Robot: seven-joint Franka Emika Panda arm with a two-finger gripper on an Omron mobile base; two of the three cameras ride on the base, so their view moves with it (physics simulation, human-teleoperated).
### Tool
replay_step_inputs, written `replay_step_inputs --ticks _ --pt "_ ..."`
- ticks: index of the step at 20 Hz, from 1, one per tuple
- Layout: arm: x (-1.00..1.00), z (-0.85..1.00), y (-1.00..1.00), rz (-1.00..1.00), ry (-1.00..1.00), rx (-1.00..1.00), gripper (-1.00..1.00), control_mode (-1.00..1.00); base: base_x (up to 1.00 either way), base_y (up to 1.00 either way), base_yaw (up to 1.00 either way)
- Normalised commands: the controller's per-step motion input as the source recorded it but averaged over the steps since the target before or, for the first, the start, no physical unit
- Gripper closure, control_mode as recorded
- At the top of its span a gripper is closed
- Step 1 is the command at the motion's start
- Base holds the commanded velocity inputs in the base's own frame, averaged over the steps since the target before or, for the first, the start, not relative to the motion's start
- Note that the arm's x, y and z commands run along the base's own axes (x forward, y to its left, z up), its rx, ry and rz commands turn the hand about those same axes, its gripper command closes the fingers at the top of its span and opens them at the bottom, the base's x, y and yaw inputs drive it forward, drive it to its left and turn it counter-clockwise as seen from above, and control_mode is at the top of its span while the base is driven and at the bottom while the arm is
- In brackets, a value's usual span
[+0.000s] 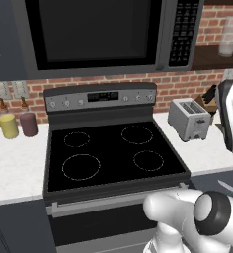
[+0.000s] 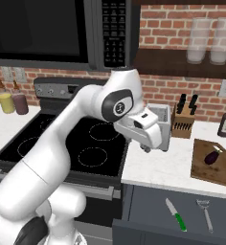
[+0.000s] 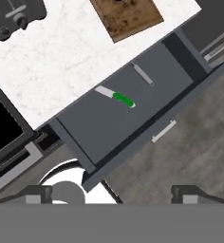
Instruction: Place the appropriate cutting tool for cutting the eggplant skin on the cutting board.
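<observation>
The white counter carries the cutting board with the eggplant on it, and the open drawer lies just in front, below its edge. In the drawer lies the cutting tool, flat, its long axis slanting across the floor, green handle toward the drawer's front. The gripper hangs well above it with jaws spread wide and empty, so the tool lies straight down and ahead.

Red brick wall behind black stove, microwave above; white counter; grey floor.

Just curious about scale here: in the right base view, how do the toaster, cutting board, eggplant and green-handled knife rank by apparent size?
1. cutting board
2. toaster, partly hidden by the arm, so its place against the board is unsure
3. green-handled knife
4. eggplant
</observation>
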Motion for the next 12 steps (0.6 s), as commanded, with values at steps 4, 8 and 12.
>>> replay_step_inputs --ticks 4,8,12 --pt "0.24 -0.07 -0.21 0.0 0.03 0.0 -1.0 -1.0 0.0 0.0 0.0" --pt "0.18 -0.3 -0.21 0.0 0.1 0.0 -1.0 -1.0 0.0 0.0 0.0" --pt "0.11 -0.37 -0.31 0.0 0.08 0.02 -1.0 -1.0 0.0 0.0 0.0"
